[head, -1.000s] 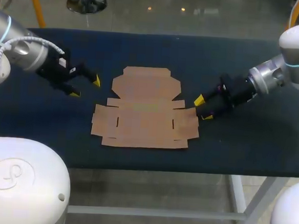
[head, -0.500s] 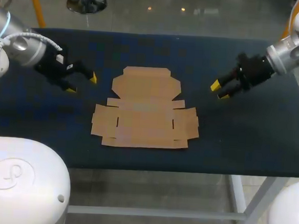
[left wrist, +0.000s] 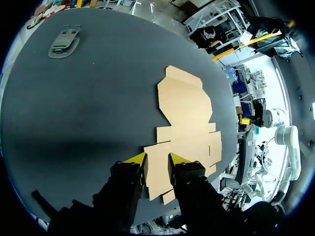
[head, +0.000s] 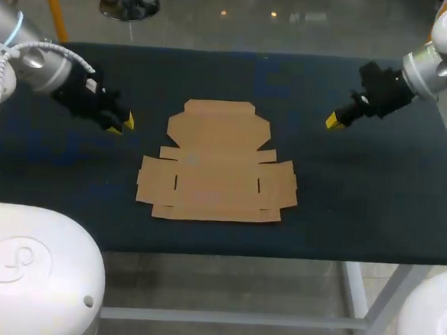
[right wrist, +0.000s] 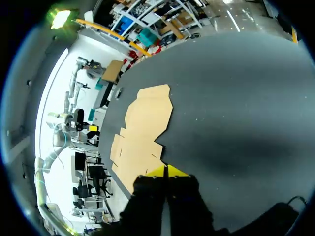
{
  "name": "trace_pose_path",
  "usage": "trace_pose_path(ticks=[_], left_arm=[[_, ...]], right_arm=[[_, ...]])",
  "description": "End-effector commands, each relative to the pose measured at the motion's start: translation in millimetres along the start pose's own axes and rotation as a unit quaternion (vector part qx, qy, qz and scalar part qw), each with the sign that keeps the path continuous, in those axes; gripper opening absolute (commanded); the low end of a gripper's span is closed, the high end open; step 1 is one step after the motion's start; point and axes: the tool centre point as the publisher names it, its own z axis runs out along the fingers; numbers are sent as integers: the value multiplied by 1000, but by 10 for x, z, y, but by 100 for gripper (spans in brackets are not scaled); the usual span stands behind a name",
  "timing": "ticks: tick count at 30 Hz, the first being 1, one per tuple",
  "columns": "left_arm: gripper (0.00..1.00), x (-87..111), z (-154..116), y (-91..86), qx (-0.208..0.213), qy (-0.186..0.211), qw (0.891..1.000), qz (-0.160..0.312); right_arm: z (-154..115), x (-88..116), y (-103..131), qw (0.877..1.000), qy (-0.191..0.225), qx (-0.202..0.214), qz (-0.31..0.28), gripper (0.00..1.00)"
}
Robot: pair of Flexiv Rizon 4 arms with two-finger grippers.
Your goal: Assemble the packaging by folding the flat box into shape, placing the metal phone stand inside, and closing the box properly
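Observation:
The flat brown cardboard box point(head: 216, 163) lies unfolded in the middle of the dark table point(head: 375, 193); it also shows ahead of each gripper as the box point(left wrist: 184, 115) and the box point(right wrist: 140, 130). My left gripper point(head: 122, 124) hovers to the box's left, apart from it. In the left wrist view the left gripper point(left wrist: 158, 160) has its fingers a narrow gap apart with nothing between them. My right gripper point(head: 334, 121) hangs above the table's back right, clear of the box. The right gripper point(right wrist: 166, 171) is shut on nothing. A grey metal phone stand point(left wrist: 64, 42) lies on the table far ahead of the left gripper.
The table's front edge point(head: 225, 253) runs close below the box. Bare dark cloth surrounds the box on every side.
My right gripper left the box's right flap, rose to the back right and shut. My left gripper drew slightly back and its fingers narrowed. The box has not moved.

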Motion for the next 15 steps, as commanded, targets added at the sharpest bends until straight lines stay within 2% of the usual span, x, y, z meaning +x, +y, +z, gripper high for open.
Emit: trace_pose_path(ticks=[1,5,15], left_arm=[[0,-58,24,-97,-32,10,999,9],[0,-116,66,-151,-75,20,997,16],[0,-116,66,-151,-75,20,997,16]], right_arm=[[31,23,-42,999,-31,-18,3,0],[25,20,-45,999,-41,-22,4,0],[25,20,-45,999,-41,-22,4,0]])
